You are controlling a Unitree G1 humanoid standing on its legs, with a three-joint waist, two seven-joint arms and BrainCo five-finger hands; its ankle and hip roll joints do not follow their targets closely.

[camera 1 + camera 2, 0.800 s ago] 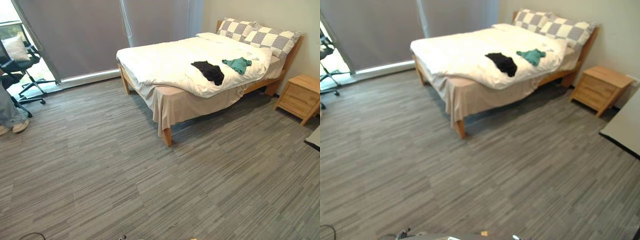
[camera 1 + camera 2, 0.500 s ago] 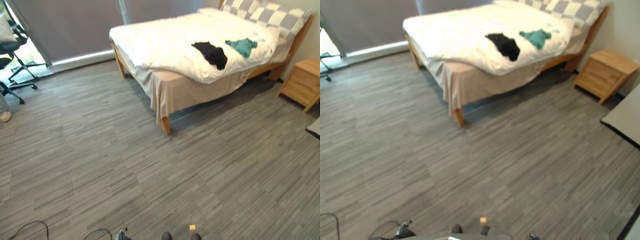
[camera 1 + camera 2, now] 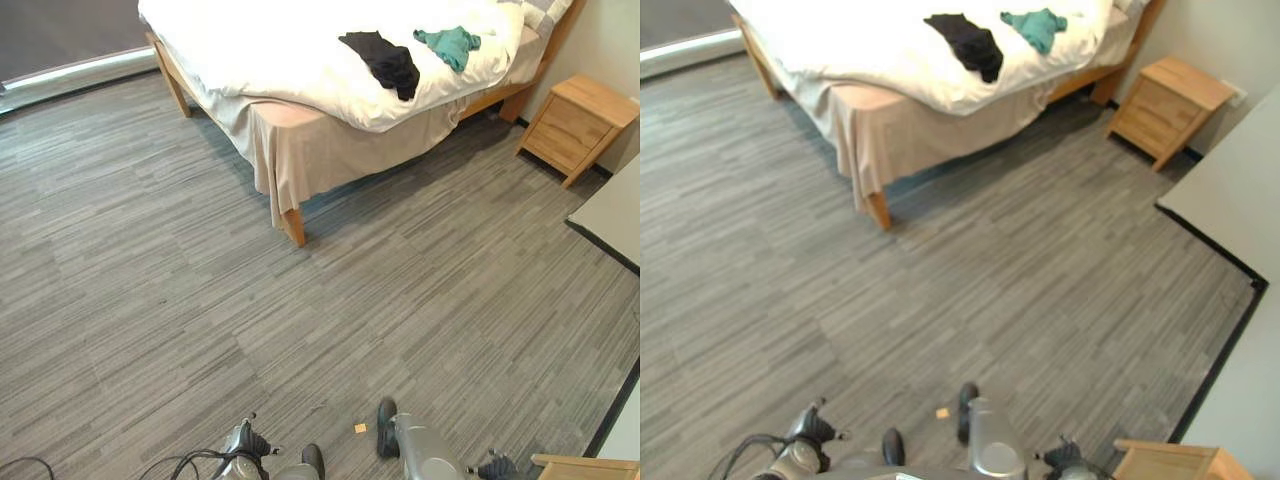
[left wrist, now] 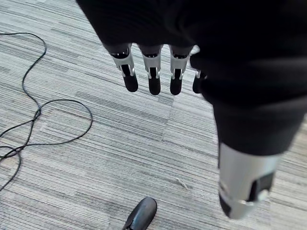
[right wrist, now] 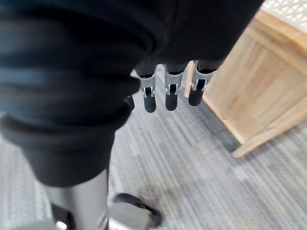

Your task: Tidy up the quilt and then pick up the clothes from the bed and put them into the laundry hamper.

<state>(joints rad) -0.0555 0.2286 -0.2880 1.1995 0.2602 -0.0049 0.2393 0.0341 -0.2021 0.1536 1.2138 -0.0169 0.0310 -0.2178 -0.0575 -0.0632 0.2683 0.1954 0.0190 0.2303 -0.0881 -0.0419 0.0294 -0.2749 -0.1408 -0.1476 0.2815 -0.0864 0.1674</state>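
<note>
A white quilt (image 3: pixel 260 45) covers the wooden bed (image 3: pixel 292 222) at the far side of the room and hangs unevenly over its near edge. On the quilt lie a black garment (image 3: pixel 382 58) and, just beyond it toward the pillows, a teal garment (image 3: pixel 449 44). My left hand (image 4: pixel 153 72) hangs over the grey floor with straight fingers, holding nothing. My right hand (image 5: pixel 170 91) also hangs with straight fingers and is empty, close to a light wooden box with a white mesh edge (image 5: pixel 259 86). Both hands are well short of the bed.
A wooden nightstand (image 3: pixel 577 125) stands right of the bed by the wall. A grey wall (image 3: pixel 615 215) juts in from the right. A wooden corner (image 3: pixel 585 466) shows at the lower right. Wide grey carpeted floor (image 3: pixel 200 300) lies between me and the bed.
The whole picture has shifted: the camera now looks further down, so the bed sits higher in view, and the office chair and the person at the left have left the view. The clothes have not moved.
</note>
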